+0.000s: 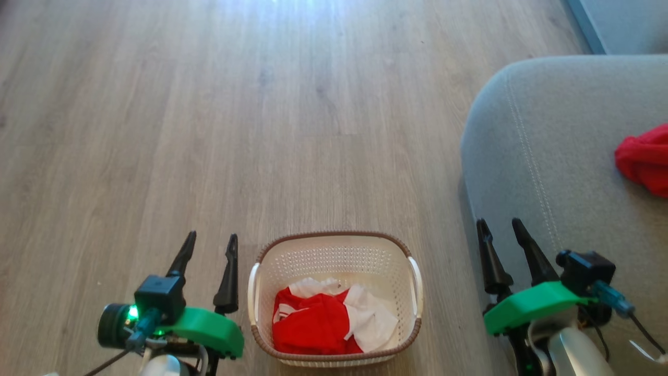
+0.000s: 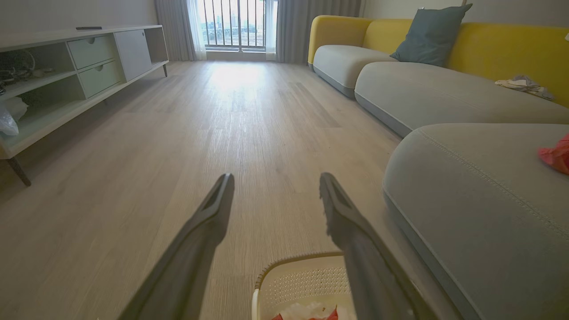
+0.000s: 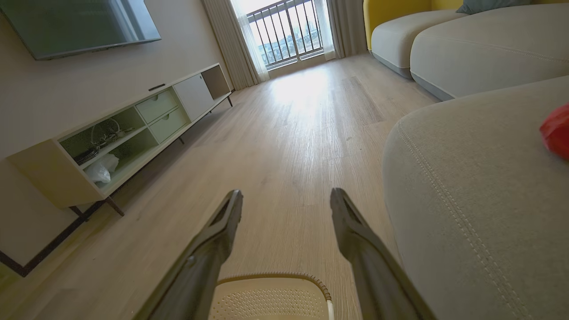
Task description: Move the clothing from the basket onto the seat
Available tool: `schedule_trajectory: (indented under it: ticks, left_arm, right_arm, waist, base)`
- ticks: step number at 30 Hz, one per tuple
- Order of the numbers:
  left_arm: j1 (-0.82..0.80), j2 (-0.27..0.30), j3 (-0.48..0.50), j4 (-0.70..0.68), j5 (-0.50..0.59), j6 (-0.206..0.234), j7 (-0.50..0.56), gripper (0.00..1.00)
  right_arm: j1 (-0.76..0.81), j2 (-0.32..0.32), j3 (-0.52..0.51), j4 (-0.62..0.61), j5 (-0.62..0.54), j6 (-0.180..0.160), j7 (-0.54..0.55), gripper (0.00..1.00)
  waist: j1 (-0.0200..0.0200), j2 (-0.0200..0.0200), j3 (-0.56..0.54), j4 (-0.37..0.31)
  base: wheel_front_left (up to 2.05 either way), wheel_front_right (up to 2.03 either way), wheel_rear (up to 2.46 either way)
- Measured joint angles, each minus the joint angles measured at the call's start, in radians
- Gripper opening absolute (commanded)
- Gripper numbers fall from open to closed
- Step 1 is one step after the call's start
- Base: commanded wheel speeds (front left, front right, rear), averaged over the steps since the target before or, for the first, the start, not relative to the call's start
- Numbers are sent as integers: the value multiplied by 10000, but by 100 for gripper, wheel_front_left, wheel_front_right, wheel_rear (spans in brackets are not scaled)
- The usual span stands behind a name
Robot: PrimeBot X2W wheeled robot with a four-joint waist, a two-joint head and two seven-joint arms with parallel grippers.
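The red-and-white garment (image 1: pixel 334 318) lies in the basket (image 1: pixel 334 236) at 6 o'clock on the floor (image 1: pixel 261 130). The red garment (image 1: pixel 644 159) rests on the seat (image 1: pixel 548 156) at 3 o'clock. The left pincer (image 1: pixel 211 237) and right pincer (image 1: pixel 498 223) flank the basket, both spread, holding nothing.

Two garments (red-and-white garment (image 1: pixel 334 318), red garment (image 1: pixel 644 159)), one basket (image 1: pixel 334 257), one seat (image 1: pixel 548 156), two pincers (left pincer (image 1: pixel 212 236), right pincer (image 1: pixel 499 222)).

Bright daylight from the window (image 2: pixel 238 22), glare on the floor (image 1: pixel 271 15), wide-angle bending at wrist-view edges, sharp focus
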Motion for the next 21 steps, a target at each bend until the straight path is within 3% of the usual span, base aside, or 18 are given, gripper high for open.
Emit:
schedule_trajectory:
  ticks: [21]
  left_arm:
    - [224, -25, 324, -88, 40, -58, 0, 100]
  right_arm:
    - [-333, 10, 529, 257, 2, 0, 0, 100]
  waist:
    - [1, 0, 105, -817]
  base:
    - [0, 0, 0]
